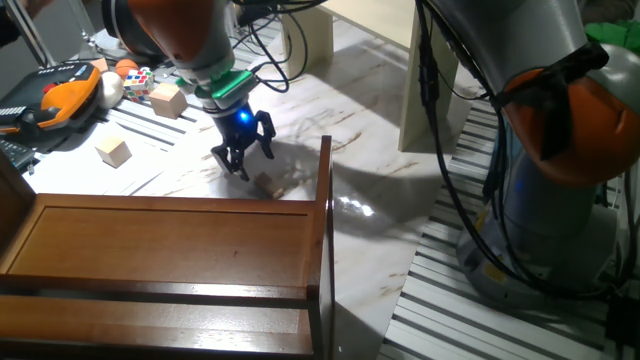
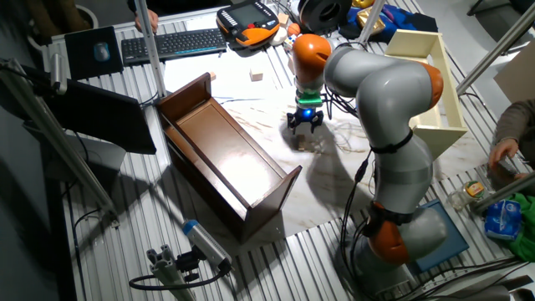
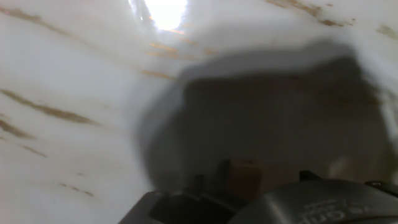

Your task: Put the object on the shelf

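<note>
The object is a small flat tan wooden block. It lies on the marble table just left of the shelf's upright side panel, and it also shows in the other fixed view. My gripper hovers just above and to the left of it, with the jaws spread and nothing between them; in the other fixed view the gripper stands right over the block. The dark reddish-brown shelf lies in the foreground. The hand view is blurred: it shows a small brown patch at the bottom edge, in my shadow.
Two light wooden cubes sit on the table to the left. Toys and an orange pendant lie at the far left. A cream shelf unit stands behind. The arm's base is at the right.
</note>
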Robot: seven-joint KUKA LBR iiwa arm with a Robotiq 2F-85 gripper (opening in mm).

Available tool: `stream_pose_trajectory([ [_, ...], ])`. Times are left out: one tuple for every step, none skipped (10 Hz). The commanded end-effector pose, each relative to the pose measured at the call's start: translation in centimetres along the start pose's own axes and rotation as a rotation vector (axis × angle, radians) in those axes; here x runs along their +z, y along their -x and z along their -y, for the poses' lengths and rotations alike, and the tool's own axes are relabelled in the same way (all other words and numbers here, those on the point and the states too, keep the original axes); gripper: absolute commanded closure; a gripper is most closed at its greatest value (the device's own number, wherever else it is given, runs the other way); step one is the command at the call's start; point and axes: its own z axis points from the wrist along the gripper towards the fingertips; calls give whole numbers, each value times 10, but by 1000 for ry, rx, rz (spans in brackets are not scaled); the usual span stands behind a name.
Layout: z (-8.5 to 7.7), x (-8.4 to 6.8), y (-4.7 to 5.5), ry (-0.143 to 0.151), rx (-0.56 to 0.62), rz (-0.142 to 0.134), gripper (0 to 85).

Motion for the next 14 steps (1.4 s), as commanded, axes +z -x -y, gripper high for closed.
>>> stream_pose_trajectory([
  [-2, 2, 0, 1, 1, 1, 170],
  [-4, 5, -1, 2, 2, -1, 170],
  [-4, 5, -2, 0, -1, -8, 170],
  [-5, 5, -2, 5, -7, -18, 170],
  [-6, 6, -3, 5, -7, -21, 170],
  [-7, 7, -3, 3, -10, -22, 170],
  [-7, 7, -3, 5, -11, -29, 170],
  [-7, 7, -3, 10, -15, -29, 170],
  [-7, 7, -3, 12, -20, -23, 170],
  [-7, 7, -3, 35, -26, -12, 170],
  [-7, 7, -3, 40, -38, -10, 170],
  [-7, 7, -3, 22, -54, -1, 170],
  [-7, 7, -3, 4, -77, 13, 170],
  [-7, 7, -3, -1, -101, 23, 170],
])
